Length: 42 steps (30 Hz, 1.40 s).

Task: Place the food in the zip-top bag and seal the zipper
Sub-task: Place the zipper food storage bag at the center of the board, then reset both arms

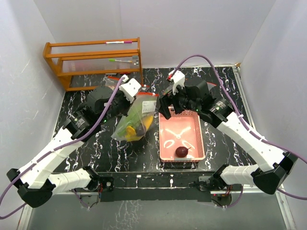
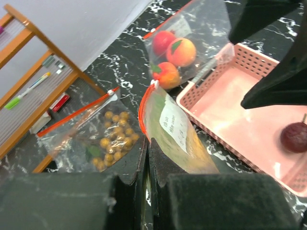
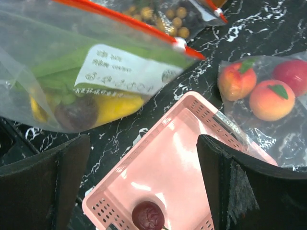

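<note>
While the left gripper [image 2: 147, 152] is pinched together on the edge of the zip-top bag [image 1: 135, 120], just below its orange-red zipper strip, the bag hangs from it tilted. It sits near the middle of the counter [image 1: 96, 153], a little toward 10 o'clock. Through the clear plastic show a yellow banana [image 3: 115, 106], green cucumbers [image 3: 53, 72] and a bagged dark fruit [image 3: 72, 115]. In the top view they all sag to the bag's 7 o'clock end. A white printed label sits on the bag's side.

The right gripper [image 3: 144, 163] has its fingers spread wide with nothing between them. It hovers over the 12 o'clock end of the pink basket [image 1: 199, 139], just beside the bag's upper end. The basket lies at 3 o'clock of the bag. One loose purple fruit [image 1: 181, 151] with a short stem lies inside the basket at its 6 o'clock end. It is apart from both grippers and not yet in the bag.

Two more clear bags lie on the counter beyond these, toward 12 o'clock. The peach bag [image 3: 288, 124] holds three orange and red round fruits [image 3: 271, 99], and its plastic laps the basket's far rim. The longan bag [image 2: 72, 143] holds tan longans [image 2: 112, 141] and lies toward 11 o'clock. A wooden rack [image 1: 93, 60] with pens on it stands in the 10 o'clock corner.
</note>
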Each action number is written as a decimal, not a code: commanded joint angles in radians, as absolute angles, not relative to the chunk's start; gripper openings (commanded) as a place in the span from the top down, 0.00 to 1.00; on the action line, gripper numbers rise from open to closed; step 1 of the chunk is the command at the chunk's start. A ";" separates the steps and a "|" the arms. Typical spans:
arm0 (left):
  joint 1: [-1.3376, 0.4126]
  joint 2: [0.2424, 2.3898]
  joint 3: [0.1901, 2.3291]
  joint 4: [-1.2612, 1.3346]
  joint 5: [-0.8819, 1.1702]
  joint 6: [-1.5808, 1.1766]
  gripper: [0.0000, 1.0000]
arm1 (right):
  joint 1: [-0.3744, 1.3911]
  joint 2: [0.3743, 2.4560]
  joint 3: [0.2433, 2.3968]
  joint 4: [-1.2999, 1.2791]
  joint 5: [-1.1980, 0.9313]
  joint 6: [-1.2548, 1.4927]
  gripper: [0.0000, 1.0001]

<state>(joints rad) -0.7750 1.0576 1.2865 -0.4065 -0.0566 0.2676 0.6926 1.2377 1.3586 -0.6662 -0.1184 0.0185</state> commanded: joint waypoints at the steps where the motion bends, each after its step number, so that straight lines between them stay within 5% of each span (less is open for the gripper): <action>1: -0.770 1.049 1.279 -0.287 -0.190 0.243 1.00 | 0.689 1.216 1.370 -0.586 0.006 0.099 0.02; 13: -0.765 1.048 1.208 -0.216 -0.213 0.234 0.97 | 0.679 1.183 1.291 -0.552 0.164 0.162 0.02; 19: -0.757 1.056 1.115 -0.223 -0.306 0.123 0.40 | 0.674 1.208 1.269 -0.562 0.147 0.193 0.02; 20: -0.756 1.059 1.110 -0.232 -0.301 0.107 0.16 | 0.674 1.210 1.263 -0.561 0.144 0.202 0.02; 21: -0.756 1.063 1.110 -0.247 -0.291 0.098 0.04 | 0.674 1.210 1.258 -0.558 0.135 0.212 0.02; 29: -0.753 0.958 1.128 -0.347 -0.304 -0.055 0.03 | 0.675 1.189 1.227 -0.517 0.060 0.317 0.02; 42: -0.738 0.966 1.026 -0.350 -0.272 -0.168 0.03 | 0.674 1.233 1.218 -0.601 0.406 0.598 0.02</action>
